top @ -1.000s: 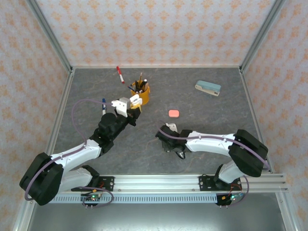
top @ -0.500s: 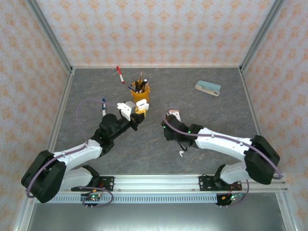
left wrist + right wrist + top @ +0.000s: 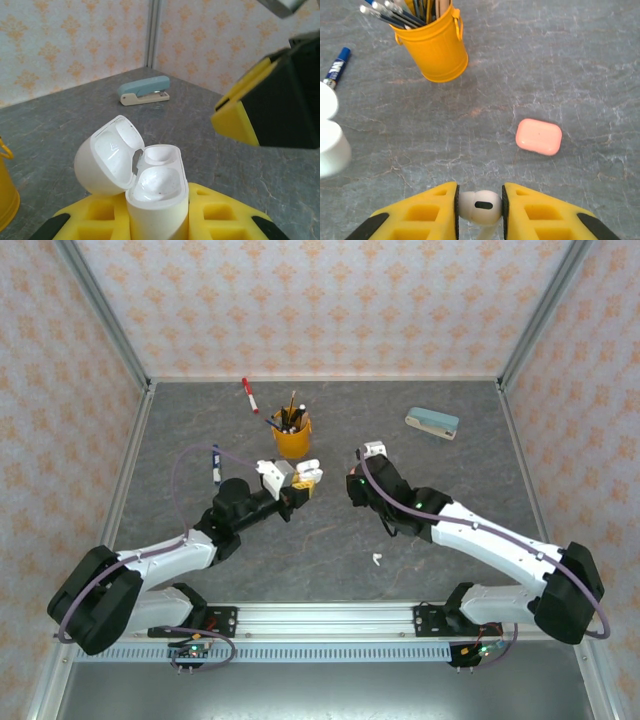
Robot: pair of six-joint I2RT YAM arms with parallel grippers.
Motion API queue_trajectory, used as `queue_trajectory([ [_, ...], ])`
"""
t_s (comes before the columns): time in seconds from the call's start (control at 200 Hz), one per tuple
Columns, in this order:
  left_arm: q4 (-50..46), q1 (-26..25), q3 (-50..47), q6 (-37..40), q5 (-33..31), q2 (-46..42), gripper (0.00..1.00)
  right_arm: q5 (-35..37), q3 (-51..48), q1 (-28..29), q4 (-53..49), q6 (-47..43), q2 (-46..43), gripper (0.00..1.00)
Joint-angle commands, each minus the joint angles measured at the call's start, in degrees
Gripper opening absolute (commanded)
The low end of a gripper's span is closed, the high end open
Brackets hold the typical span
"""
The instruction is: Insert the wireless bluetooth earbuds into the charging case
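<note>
Gripping open white charging case in left claw; both wells empty. Pinching one white earbud in right claw, near the case, not yet inserted. Loose on bench: second white earbud. Pink case shut. Judged barely begun.

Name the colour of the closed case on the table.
Salmon pink; the case shows best in the right wrist view.

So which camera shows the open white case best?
Left wrist: the white case sits close up, lid back, both wells empty. Top external gives a small white shape; right wrist, a cropped piece at left.
</note>
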Motion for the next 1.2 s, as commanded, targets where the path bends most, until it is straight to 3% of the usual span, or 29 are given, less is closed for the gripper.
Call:
queue_trajectory([
  [0.0, -0.8, -1.7, 2.4, 5.4, -1.2, -1.0, 0.0, 1.8, 3.0, -0.2, 2.0, -3.2, -2.9, 0.26],
  [0.345, -3.0, -6.3, 5.3, 17.7, -12.1, -2.6, 0.0, -0.2, 7.1, -0.2, 4.8, -7.9, -5.4, 0.26],
  [0.596, -1.8, -7.4, 7.2, 19.9, -11.4, -2.3, 0.0, -4.8, 8.0, -0.2, 8.2, -10.9, -6.5, 0.26],
  [1.196, 1.7, -7.6, 9.5, 16.8, -8.3, -2.3, 0.0, -12.5, 8.3, -0.2, 13.2, -10.9, -5.3, 0.25],
])
